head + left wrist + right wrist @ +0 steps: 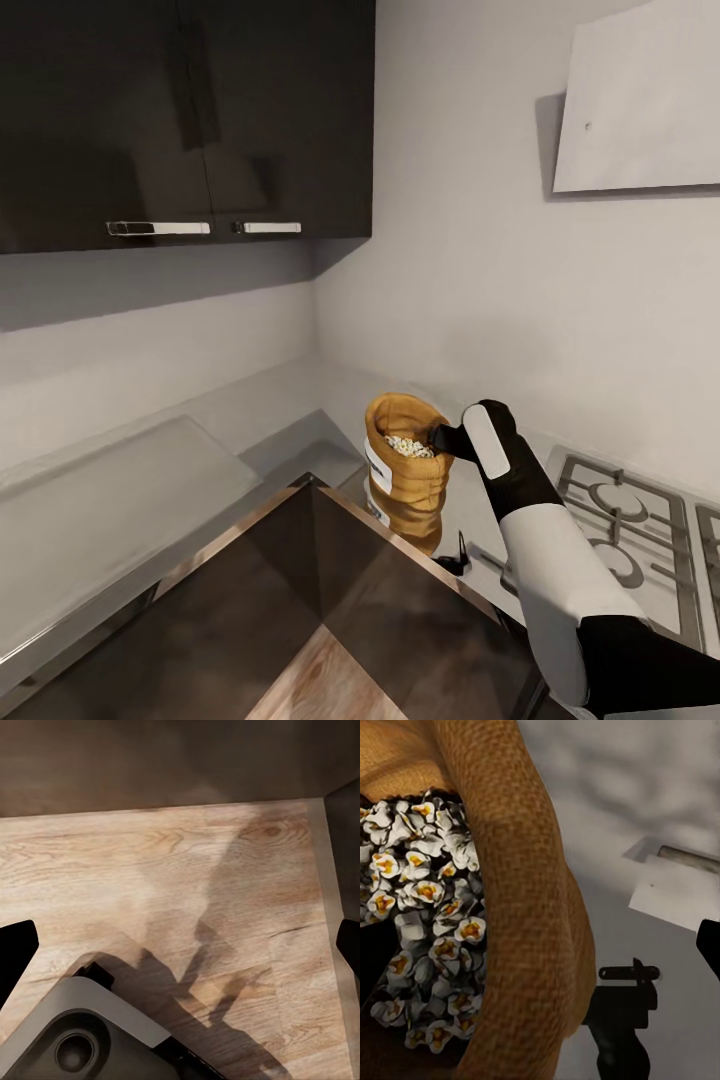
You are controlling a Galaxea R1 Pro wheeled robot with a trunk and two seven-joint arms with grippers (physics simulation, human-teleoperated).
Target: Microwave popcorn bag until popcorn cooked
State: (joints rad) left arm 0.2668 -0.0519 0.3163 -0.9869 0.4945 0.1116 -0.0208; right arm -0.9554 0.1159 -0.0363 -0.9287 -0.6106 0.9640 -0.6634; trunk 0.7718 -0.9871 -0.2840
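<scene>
The right gripper (443, 437) is open around the rolled rim of the popcorn bag (405, 465), jaws straddling it, the bag standing upright by itself near the table's (120, 490) inner corner, so the popcorn (424, 937) stays inside.

A kitchen: dark wall cabinets (185, 120), grey countertop (110, 500), gas hob (625, 530).

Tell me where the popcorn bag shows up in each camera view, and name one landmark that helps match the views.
Head view: the popcorn bag stands on the countertop near the corner, left of the stove, with the right claw at its rim.
Left wrist view: wood floor and part of the robot's base.
Right wrist view: the bag's rolled rim close up, popcorn inside.
Shared landmark: the popcorn.
</scene>
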